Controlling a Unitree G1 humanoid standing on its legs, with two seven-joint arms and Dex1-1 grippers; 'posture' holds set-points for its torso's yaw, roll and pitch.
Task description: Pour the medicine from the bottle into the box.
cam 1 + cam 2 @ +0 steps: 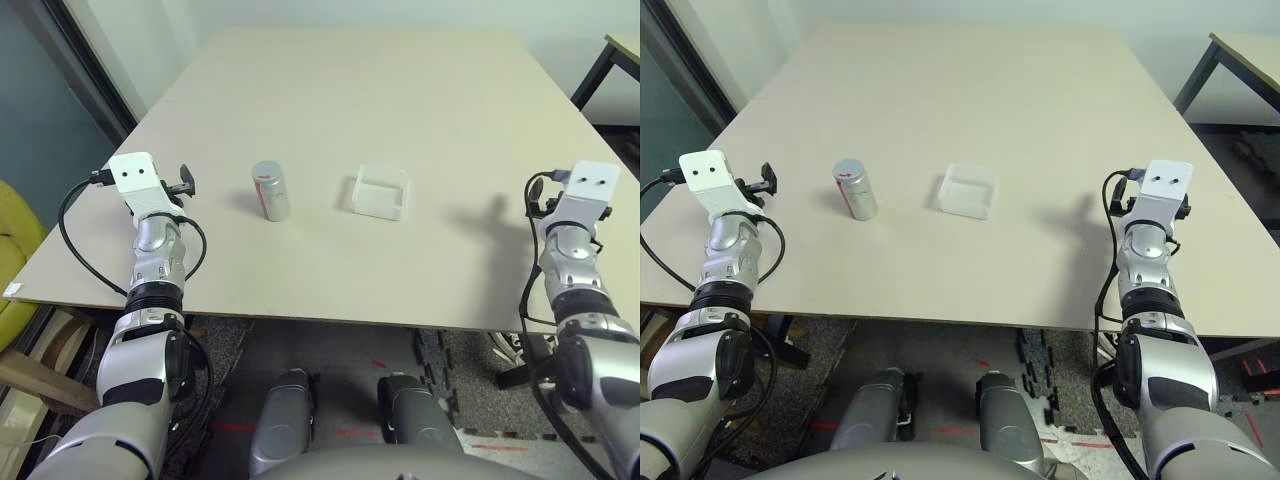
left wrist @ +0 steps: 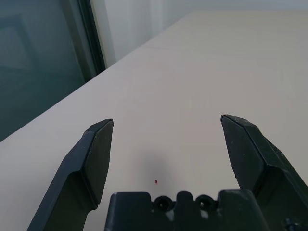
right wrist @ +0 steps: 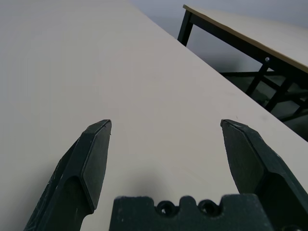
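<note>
The bottle (image 1: 271, 190), a small grey-white cylinder with red marks on its label, stands upright on the table left of centre. To its right, a hand's width away, lies the box (image 1: 381, 191), a shallow clear frosted tray with no lid. My left gripper (image 2: 166, 126) hovers over the table's left edge, well left of the bottle, open with nothing between its fingers. At the right edge of the table my right gripper (image 3: 165, 126) is likewise open and empty, far to the right of the box.
The beige table (image 1: 400, 90) stretches wide behind the two objects. A second table (image 3: 250, 33) with black legs stands beyond the right side. A dark glass wall (image 2: 43, 62) runs along the left edge, with a yellow seat (image 1: 15, 250) below it.
</note>
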